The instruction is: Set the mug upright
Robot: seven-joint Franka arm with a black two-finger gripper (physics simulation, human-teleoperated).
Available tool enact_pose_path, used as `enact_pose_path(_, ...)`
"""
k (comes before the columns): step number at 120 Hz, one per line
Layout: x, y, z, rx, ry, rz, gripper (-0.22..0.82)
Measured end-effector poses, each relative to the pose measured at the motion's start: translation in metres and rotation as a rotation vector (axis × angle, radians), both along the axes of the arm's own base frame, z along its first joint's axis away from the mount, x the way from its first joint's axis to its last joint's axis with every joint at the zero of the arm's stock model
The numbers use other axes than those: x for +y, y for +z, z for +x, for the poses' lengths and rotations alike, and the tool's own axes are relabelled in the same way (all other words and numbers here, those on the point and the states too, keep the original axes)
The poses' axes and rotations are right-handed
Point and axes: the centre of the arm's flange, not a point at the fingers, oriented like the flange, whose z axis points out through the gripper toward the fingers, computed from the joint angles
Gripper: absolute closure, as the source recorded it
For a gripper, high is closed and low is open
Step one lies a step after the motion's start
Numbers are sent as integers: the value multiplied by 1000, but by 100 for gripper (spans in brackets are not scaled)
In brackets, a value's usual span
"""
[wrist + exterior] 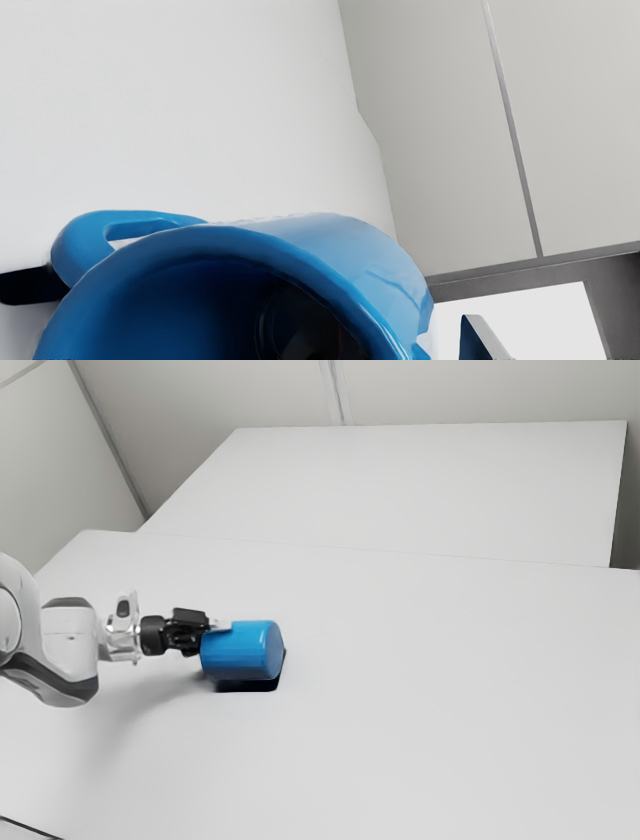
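Note:
A blue mug (242,651) lies on its side on the white table, its base toward the exterior view's right and its mouth facing the hand. The black gripper (214,626) is at the mouth end, with a light fingertip over the upper edge of the rim. In the wrist view the mug (320,250) shows its open mouth and dark inside, its handle standing out on one side. My gripper is open: one of the fingers (479,339) stands outside the mug wall with a gap between; the other is hidden.
The white table (440,690) extends around the mug, with a second white surface (400,485) behind it. Pale walls (480,390) stand beyond. A dark shadow lies under the mug, and a thin dark line crosses the near left corner of the exterior view.

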Motion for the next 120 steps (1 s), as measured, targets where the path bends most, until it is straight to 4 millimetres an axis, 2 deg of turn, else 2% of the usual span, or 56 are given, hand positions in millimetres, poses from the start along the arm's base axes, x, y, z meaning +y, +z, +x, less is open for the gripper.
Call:
enact_pose_path(9,-3,7,3,-26,2,-11,64)
enact_pose_path(28,-11,16,7,-63,-5,-29,71)
enact_pose_path(33,-11,24,10,-83,-6,-26,72)
enact_pose_path(39,-11,45,19,-129,-18,0,73)
enact_pose_path(48,-10,92,47,-205,-103,136,74)
enact_pose_path(55,-9,124,63,-222,-207,306,75)
enact_pose_path(64,-3,151,75,-158,-362,572,76)
enact_pose_path(76,-16,162,88,-25,-510,885,77)
enact_pose_path(86,-30,169,100,55,-549,1096,78)
enact_pose_path(105,-30,173,115,155,-418,1315,78)
enact_pose_path(120,-33,173,121,195,-274,1384,78)
